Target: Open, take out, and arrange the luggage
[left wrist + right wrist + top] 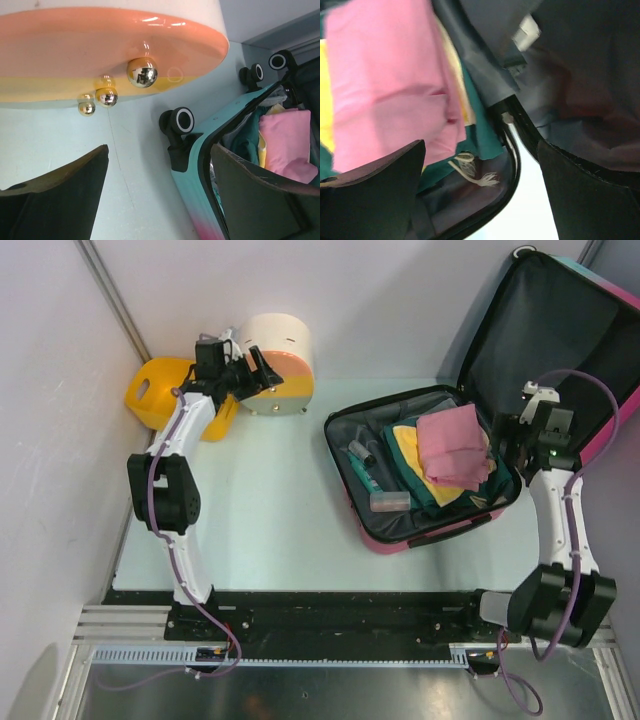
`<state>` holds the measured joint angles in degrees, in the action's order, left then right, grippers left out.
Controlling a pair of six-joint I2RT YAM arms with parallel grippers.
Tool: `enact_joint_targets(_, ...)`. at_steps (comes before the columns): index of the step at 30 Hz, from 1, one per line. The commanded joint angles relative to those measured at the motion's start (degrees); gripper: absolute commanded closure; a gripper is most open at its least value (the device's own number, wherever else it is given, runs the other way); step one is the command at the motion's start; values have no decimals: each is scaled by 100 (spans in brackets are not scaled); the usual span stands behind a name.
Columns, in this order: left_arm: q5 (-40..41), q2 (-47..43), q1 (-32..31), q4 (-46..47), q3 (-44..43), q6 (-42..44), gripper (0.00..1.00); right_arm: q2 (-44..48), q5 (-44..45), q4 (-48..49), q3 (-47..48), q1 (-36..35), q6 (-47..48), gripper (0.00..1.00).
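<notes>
On the right of the table (270, 510) the suitcase (548, 332) lies open, lid up, one corner cropped. A pink cloth (455, 445) tops the clothes (432, 488) inside; what lies under them I can't see. My right pincer (481, 145) hovers at its hinge, jaws apart; my left pincer (159, 147), also apart, faces the round box (280, 350).

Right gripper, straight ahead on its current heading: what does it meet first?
Most likely the luggage itself: its black zip rim at the hinge lies dead ahead of the open right gripper, with the pink cloth just left. Depth is unclear.
</notes>
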<state>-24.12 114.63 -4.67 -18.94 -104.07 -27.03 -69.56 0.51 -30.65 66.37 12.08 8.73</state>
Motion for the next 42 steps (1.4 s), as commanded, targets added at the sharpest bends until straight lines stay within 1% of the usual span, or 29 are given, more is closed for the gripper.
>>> enact_joint_targets(1, 4, -274, -26, 312, -60, -110, 11, -364, 125, 707, 148, 557, -460, 0)
enact_joint_targets(4, 48, -248, -34, 347, -78, -92, 11, -742, 256, 1209, 148, 664, -399, 0)
enact_joint_targets(9, 74, -213, -34, 373, -61, -40, 10, -1296, -515, 1904, 148, 893, -372, 0)
enact_joint_targets(12, 100, -195, -34, 373, -52, 13, 10, -1586, -631, 2098, 148, 902, -442, 0)
enact_joint_targets(18, 118, -169, -26, 373, -69, 92, 10, -2008, -737, 2379, 148, 875, -565, 0)
enact_joint_targets(24, 135, -107, 1, 373, -43, 110, 10, -2246, -1246, 2643, 201, 823, -662, 1)
enact_joint_targets(34, 144, -90, 18, 373, 10, 206, 10, -2958, -1492, 2678, 816, 805, -1040, 3)
enact_joint_targets(40, 101, -107, 45, 373, 115, 268, 10, -3309, -2019, 2969, 1123, 779, -1224, 4)
enact_joint_targets(42, 92, -134, 45, 373, 150, 303, 10, -3397, -2362, 3213, 1168, 805, -1295, 4)
